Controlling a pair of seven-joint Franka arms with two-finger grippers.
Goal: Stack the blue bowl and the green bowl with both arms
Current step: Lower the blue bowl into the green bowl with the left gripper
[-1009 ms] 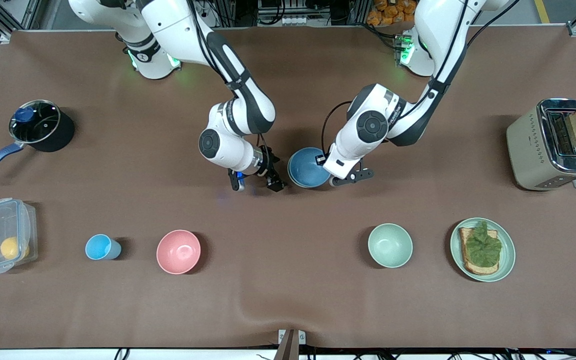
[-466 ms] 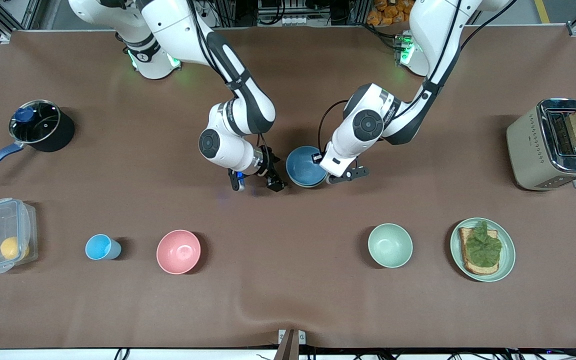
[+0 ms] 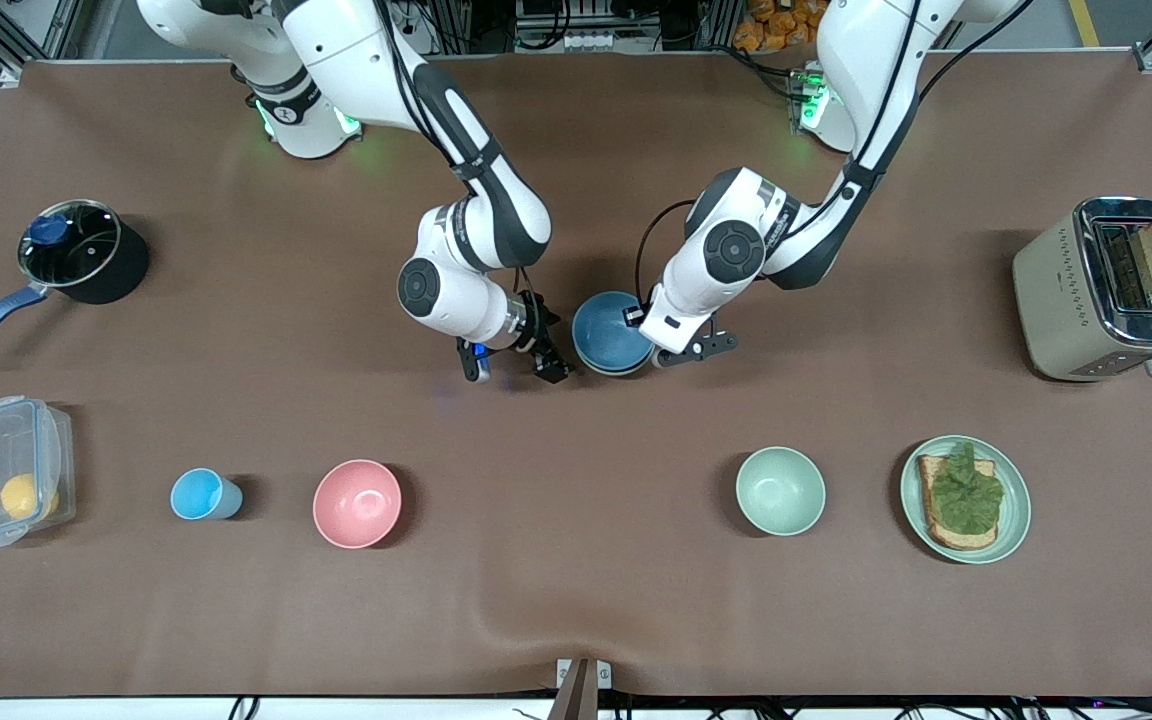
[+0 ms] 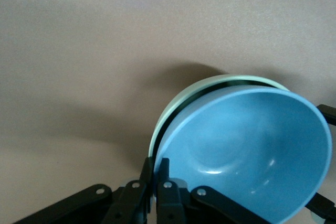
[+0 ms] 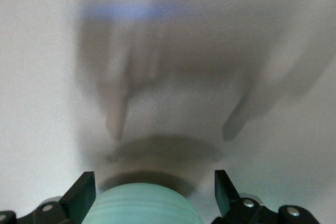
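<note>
Blue shows first from the front: we see the blue bowl (image 3: 612,333) mid-worktop (image 3: 576,600), between the 2 grippers. The left gripper (image 3: 652,345) is clamped on its rim; the right gripper (image 3: 513,368), fingers spread wide and holding nothing, hangs just beside it. Another green bowl (image 3: 780,490) sits nearer the camera, untouched.

At the left wrist, we find the blue bowl (image 4: 247,153) tilted inside the green bowl (image 4: 181,109), with the left gripper (image 4: 156,192) pinching its rim. Released like this, we judge it may rock or seat crooked.

At the right wrist, the open right gripper (image 5: 149,192) frames the green bowl (image 5: 147,205); a sideways drift could knock the stack.
</note>
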